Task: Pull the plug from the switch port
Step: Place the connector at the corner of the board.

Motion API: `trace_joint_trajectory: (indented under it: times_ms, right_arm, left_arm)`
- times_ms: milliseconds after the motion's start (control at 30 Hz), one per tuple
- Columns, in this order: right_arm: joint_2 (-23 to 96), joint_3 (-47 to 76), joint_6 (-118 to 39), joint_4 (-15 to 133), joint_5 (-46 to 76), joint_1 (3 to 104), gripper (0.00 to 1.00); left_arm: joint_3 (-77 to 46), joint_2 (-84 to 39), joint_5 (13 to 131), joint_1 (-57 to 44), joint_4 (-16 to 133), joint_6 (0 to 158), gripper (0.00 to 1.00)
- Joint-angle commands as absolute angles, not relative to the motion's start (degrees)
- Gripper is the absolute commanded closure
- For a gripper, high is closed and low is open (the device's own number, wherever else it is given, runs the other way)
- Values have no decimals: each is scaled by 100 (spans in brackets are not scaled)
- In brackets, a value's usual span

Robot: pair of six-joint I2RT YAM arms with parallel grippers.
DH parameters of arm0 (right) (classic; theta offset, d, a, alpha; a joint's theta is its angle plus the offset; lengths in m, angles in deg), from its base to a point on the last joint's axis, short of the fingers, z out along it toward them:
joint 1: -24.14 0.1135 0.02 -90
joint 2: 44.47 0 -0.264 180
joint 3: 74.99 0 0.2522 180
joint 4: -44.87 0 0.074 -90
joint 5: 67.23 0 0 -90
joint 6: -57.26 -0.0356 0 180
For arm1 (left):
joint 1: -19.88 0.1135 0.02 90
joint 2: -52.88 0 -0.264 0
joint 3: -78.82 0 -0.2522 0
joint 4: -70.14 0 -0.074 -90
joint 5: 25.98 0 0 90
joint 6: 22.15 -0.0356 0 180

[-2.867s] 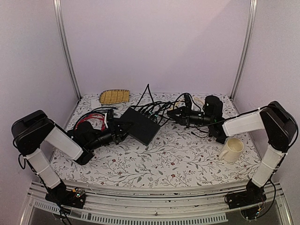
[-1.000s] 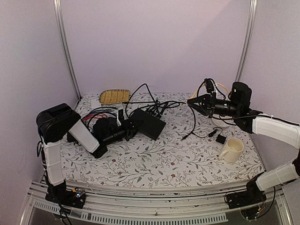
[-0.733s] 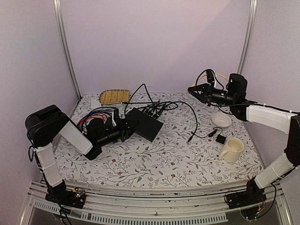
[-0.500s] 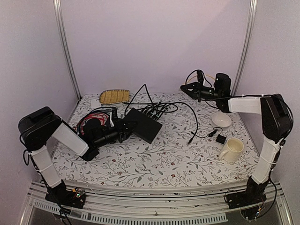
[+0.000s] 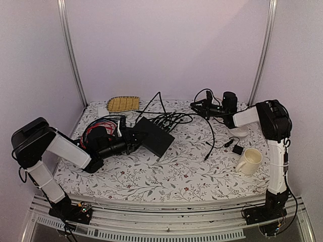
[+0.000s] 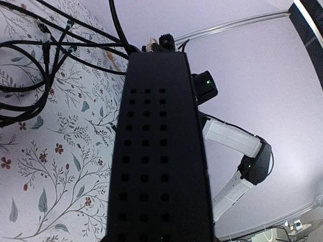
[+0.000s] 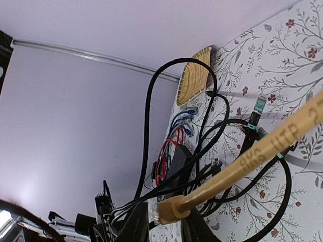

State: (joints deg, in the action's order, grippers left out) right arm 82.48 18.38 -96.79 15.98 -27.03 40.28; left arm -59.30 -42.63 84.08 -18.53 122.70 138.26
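There, the switch (image 5: 154,135) was held up left of middle above the flowered table (image 5: 176,174), with black cables (image 5: 169,118) running from its far edge. The left claw (image 5: 130,140) was clamped onto its near left end. At the back of the table, well apart from the switch, the right claw (image 5: 198,105) pinched the plug (image 7: 167,209) of a tan cable (image 7: 262,148) between its fingers.

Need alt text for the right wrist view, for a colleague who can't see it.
A tan cable printed UTP runs diagonally down to its tan plug, pinched between the right gripper's dark jaws at the bottom edge. Behind, black cables tangle over the floral tablecloth toward the switch, with a yellow woven mat by the far wall.
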Motion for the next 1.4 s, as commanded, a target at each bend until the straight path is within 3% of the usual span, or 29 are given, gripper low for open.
trace_joint_trajectory:
  times_ms: [0,267,400,700,1367]
  right_arm:
    - [8414,1555,-10100,1249,-2574,3973,72]
    - [8159,1223,-10102,1941,-2459,3930,56]
    - [7834,1170,-9788,2897,-2239,3926,43]
    - [6993,861,-8973,4804,-1354,3926,39]
    - [4312,21,-7737,5662,-92,4221,39]
  left_arm:
    - [-5838,-4000,8483,-1884,12849,13573,100]
    - [-5787,-4116,8557,-1805,13008,13609,100]
    - [-5822,-4151,8607,-1763,13122,13657,100]
    - [-5969,-4114,8679,-1661,13338,13698,100]
    - [-5815,-4424,9157,-1545,13843,13950,100]
